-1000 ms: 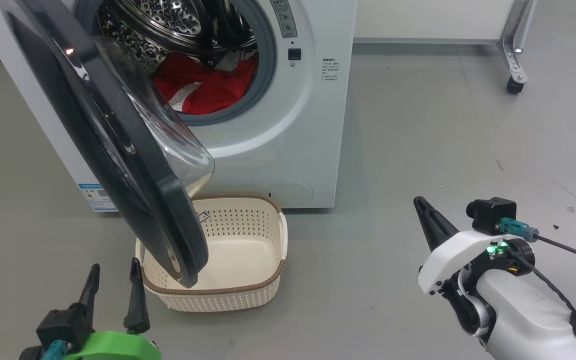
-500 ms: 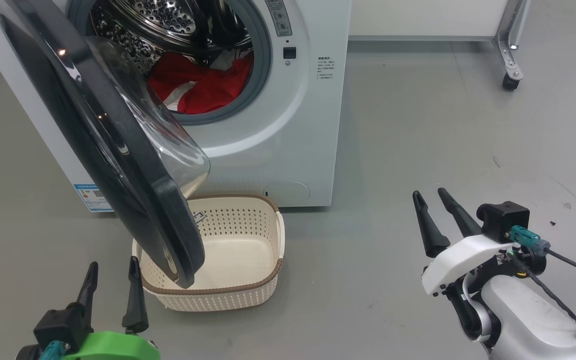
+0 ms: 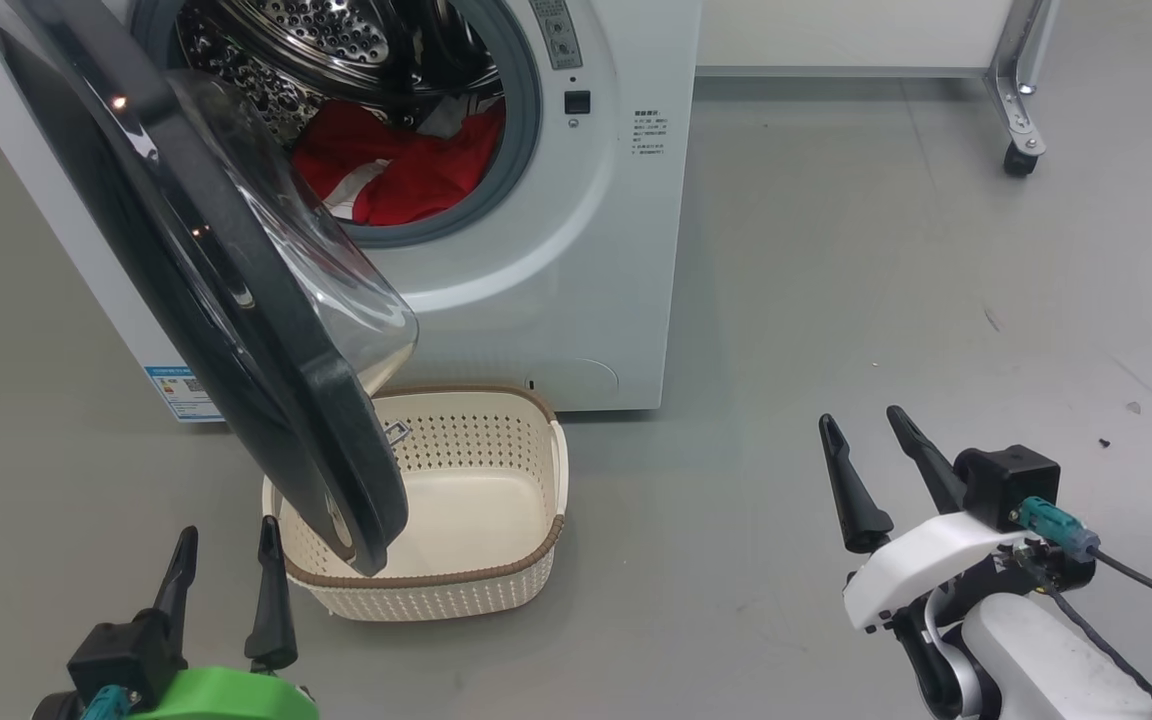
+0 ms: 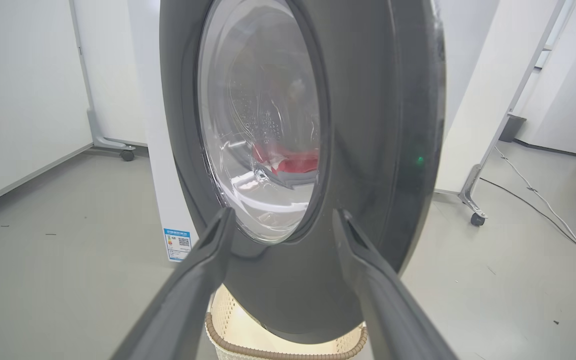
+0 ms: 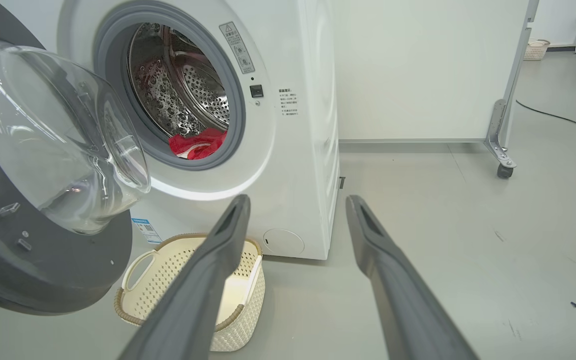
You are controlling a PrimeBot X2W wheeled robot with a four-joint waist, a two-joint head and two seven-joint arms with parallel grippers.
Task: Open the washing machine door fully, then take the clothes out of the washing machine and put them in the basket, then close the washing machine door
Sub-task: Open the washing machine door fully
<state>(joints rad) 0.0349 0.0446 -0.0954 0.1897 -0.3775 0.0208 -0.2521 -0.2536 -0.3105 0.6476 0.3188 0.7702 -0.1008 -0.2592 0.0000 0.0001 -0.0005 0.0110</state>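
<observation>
The white washing machine (image 3: 576, 270) stands ahead with its round black door (image 3: 206, 300) swung out, the glass bowl bulging toward the port. Red clothes (image 3: 406, 170) with white trim lie in the steel drum, also seen as clothes (image 5: 195, 145) from the right wrist. The cream basket (image 3: 526, 560) sits empty on the floor under the door's lower edge. My left gripper (image 3: 226, 540) is open, just in front of the door's outer face (image 4: 368, 125), touching nothing. My right gripper (image 3: 861, 420) is open and empty, over bare floor to the right of the machine.
A white partition on a wheeled metal leg (image 3: 1016, 150) stands at the back right. Grey floor (image 3: 886, 280) spreads to the right of the machine. A cable (image 5: 563, 117) runs across the floor far right, and small dark specks (image 3: 1104, 442) lie near my right arm.
My right gripper has gone from shut to open and has drawn back a little lower in the head view. The camera shifted slightly. The left gripper, door, basket and clothes stay put.
</observation>
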